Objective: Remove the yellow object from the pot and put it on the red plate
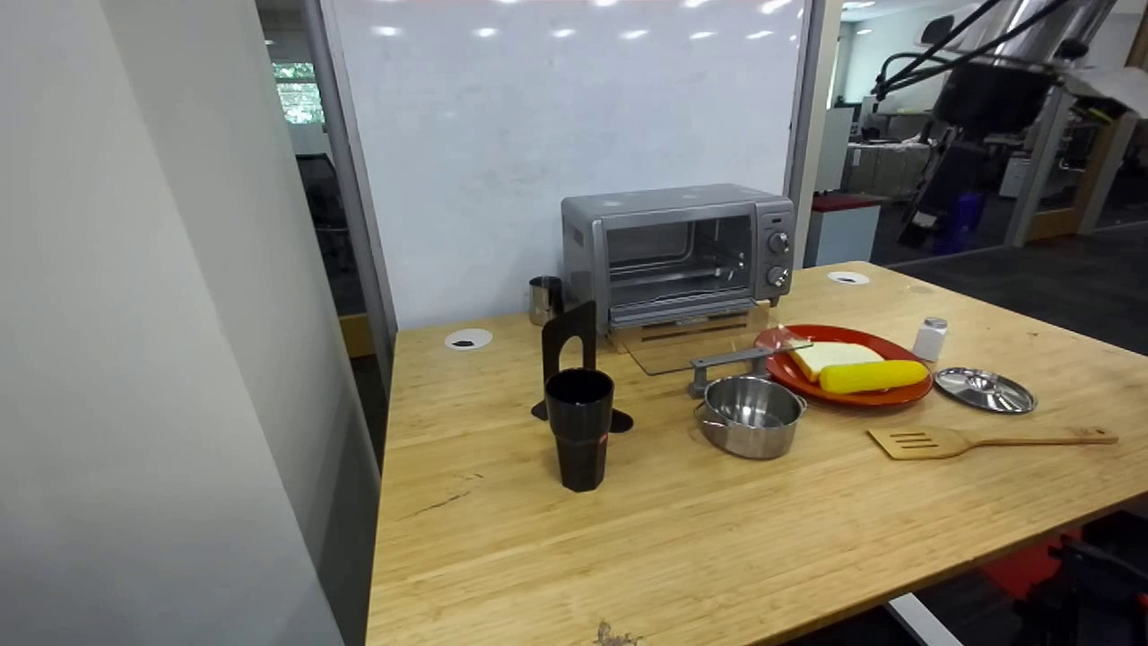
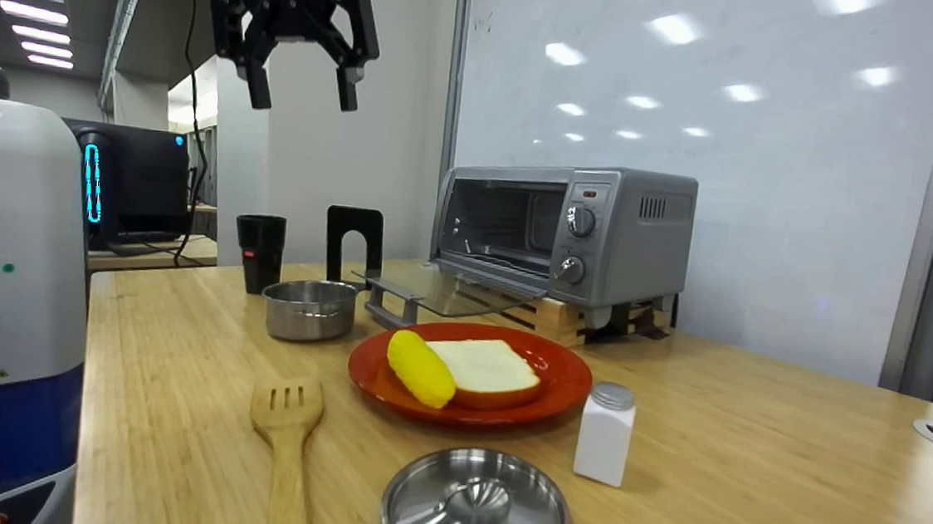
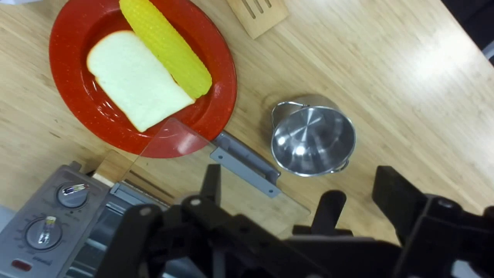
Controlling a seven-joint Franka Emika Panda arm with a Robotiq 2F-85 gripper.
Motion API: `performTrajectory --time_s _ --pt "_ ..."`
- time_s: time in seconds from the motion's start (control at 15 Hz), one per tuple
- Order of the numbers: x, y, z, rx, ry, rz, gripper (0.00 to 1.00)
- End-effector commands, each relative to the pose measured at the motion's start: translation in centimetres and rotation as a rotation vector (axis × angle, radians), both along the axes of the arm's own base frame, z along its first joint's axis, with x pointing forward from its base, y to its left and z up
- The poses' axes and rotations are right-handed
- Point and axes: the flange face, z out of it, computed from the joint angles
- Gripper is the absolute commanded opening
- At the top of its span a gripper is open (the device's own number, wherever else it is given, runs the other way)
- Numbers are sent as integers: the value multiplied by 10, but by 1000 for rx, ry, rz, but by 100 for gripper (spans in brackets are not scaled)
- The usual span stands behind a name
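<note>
The yellow object looks like an ear of corn. It lies on the red plate beside a slice of bread, in both exterior views and in the wrist view. The silver pot stands upright on the table next to the plate. Its bare metal inside shows in the wrist view, with nothing in it. My gripper is open and empty, high above the table. Its two spread fingers also show in the wrist view; it touches nothing. In an exterior view the gripper is seen edge-on, at upper right.
A toaster oven has its glass door lowered beside pot and plate. The bread shares the plate. A metal lid, white shaker, wooden spatula, black cup and black stand stand around.
</note>
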Motion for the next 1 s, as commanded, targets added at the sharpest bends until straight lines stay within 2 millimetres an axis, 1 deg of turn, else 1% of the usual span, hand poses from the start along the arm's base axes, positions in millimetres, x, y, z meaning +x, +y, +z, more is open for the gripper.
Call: performTrajectory --time_s 0.0,0.2,0.47,0.6,0.8,0.87,0.93 --pt "-12 -7 24 75 -16 -171 100" --pt "-16 -12 29 154 68 -285 100" --pt "-20 -17 27 259 212 -339 100" --pt "-19 -23 24 274 283 -367 100" --pt "-17 -36 20 210 304 -426 100" --pt "-25 -25 22 240 265 -389 100" --pt "-23 -29 20 234 272 -400 100"
